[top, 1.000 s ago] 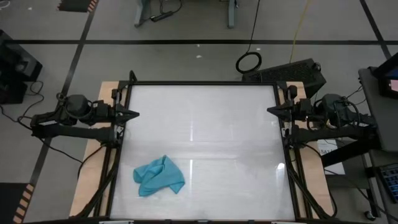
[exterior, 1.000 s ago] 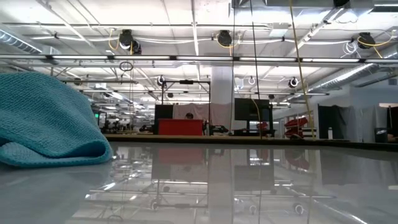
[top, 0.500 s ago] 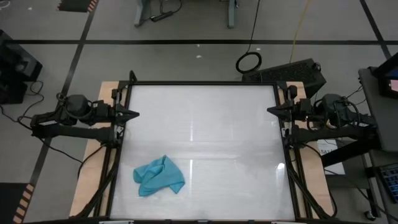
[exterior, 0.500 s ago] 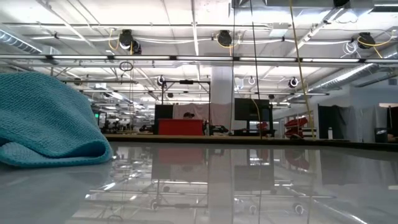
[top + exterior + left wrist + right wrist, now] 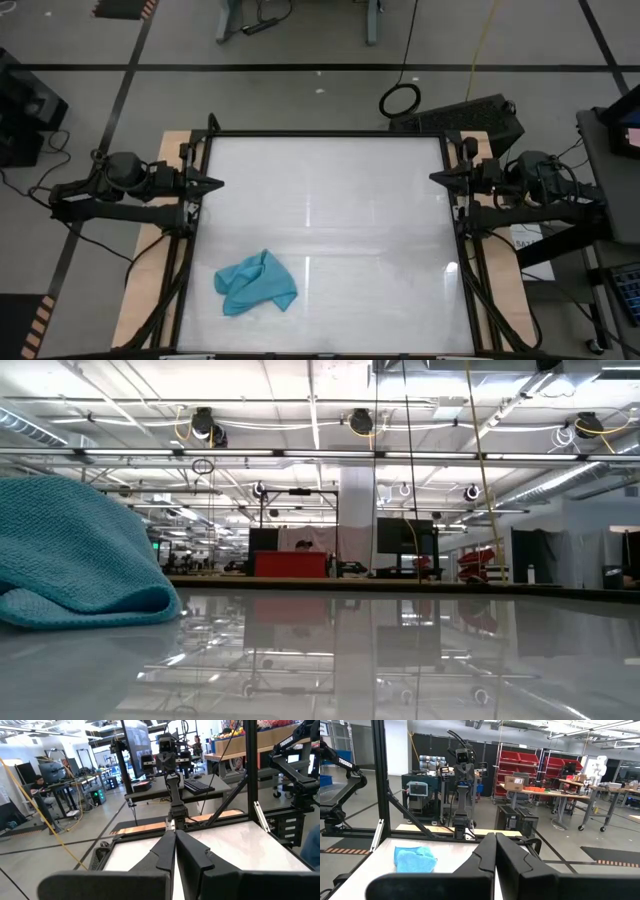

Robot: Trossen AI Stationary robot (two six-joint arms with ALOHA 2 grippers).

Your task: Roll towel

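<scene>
The teal-blue towel (image 5: 256, 283) lies crumpled on the white tabletop near its front left. It fills the left of the low view (image 5: 75, 555) and shows in the right wrist view (image 5: 415, 858). My left gripper (image 5: 217, 184) is shut and empty at the table's left edge, well behind the towel. My right gripper (image 5: 434, 178) is shut and empty at the table's right edge.
A black frame (image 5: 320, 134) runs around the white tabletop (image 5: 340, 220). Upright frame posts stand at the table's sides (image 5: 252, 770) (image 5: 381, 775). People sit at desks in the room beyond (image 5: 37, 785).
</scene>
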